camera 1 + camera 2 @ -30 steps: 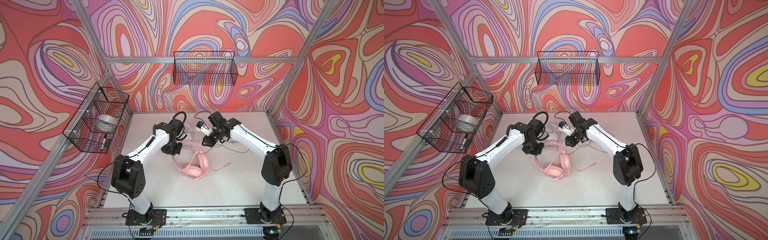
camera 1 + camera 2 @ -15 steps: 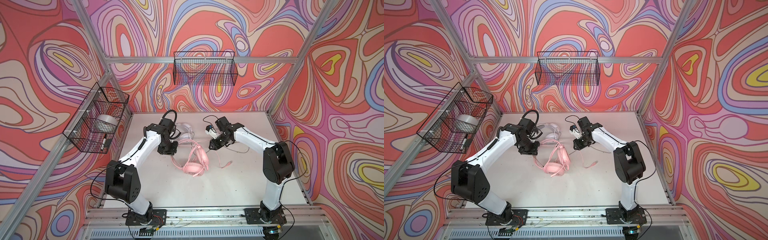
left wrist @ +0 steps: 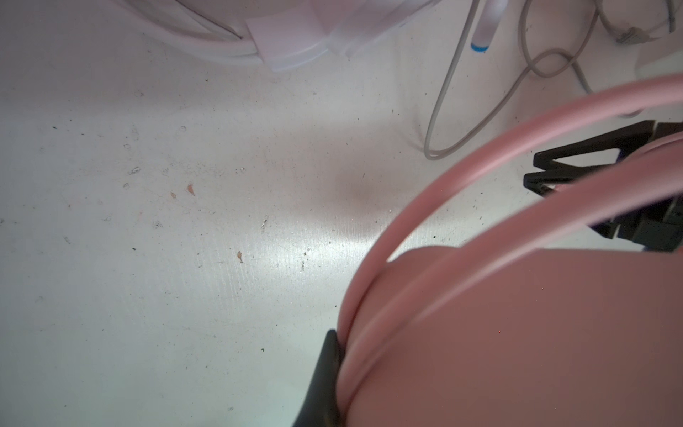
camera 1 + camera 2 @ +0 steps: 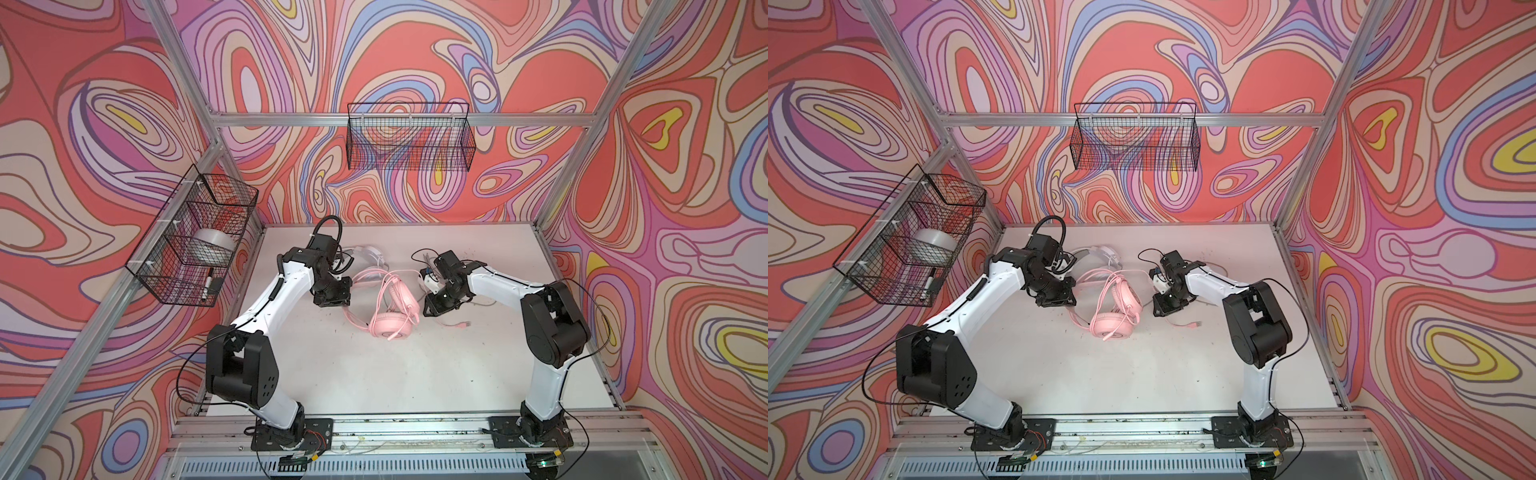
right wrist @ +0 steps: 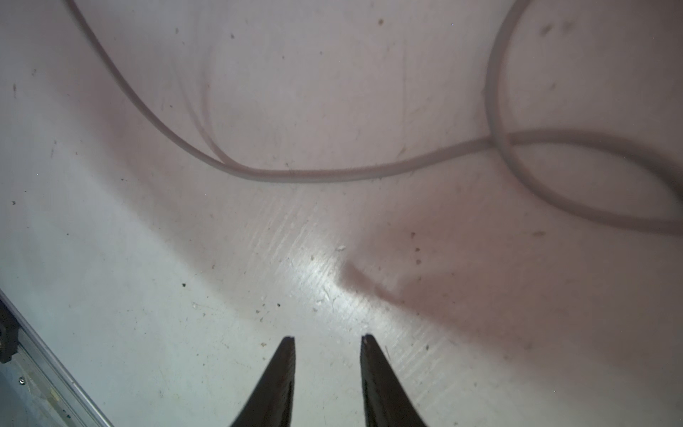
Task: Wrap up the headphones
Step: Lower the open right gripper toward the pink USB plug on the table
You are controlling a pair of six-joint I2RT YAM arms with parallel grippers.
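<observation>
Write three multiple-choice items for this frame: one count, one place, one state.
1. Headsets on the table? A one, B two, C three.
2. Where is the grey roll? A on the table, B back basket, C side basket.
3. The right gripper is: A open and empty, B shut on a cable, C holding a headset.
Key: A, only the white headset lies there, the pink headset is held up in the left gripper; C, the roll shows through its mesh; A, jaws stand apart over bare tabletop in the wrist view.
</observation>
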